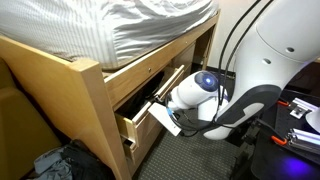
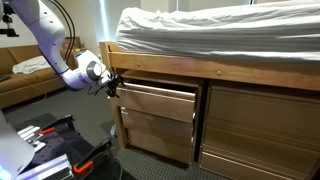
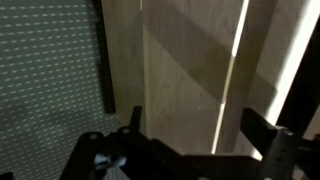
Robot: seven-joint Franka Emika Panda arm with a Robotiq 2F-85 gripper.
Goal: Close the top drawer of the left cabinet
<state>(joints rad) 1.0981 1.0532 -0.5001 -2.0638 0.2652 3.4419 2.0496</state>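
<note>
The left cabinet point(image 2: 160, 135) is a blond-wood drawer unit under the bed frame point(image 1: 95, 110); it also shows in an exterior view. Its top drawer point(image 2: 158, 100) stands pulled out, with the dark inside showing in an exterior view point(image 1: 140, 120). My gripper point(image 2: 113, 88) is right at the outer left edge of the drawer front, and in an exterior view point(image 1: 172, 122) it is just in front of the panel. In the wrist view the two dark fingers point(image 3: 197, 125) are spread apart with nothing between them, facing the light wood panel point(image 3: 185, 60) close up.
A mattress with white sheets point(image 2: 220, 35) lies on the bed frame above. A second drawer unit point(image 2: 262, 125) stands beside the left one. Clothes point(image 1: 60, 162) lie on the floor by the cabinet post. A couch point(image 2: 30, 75) stands behind the arm. Grey carpet point(image 3: 45, 90) is beside the cabinet.
</note>
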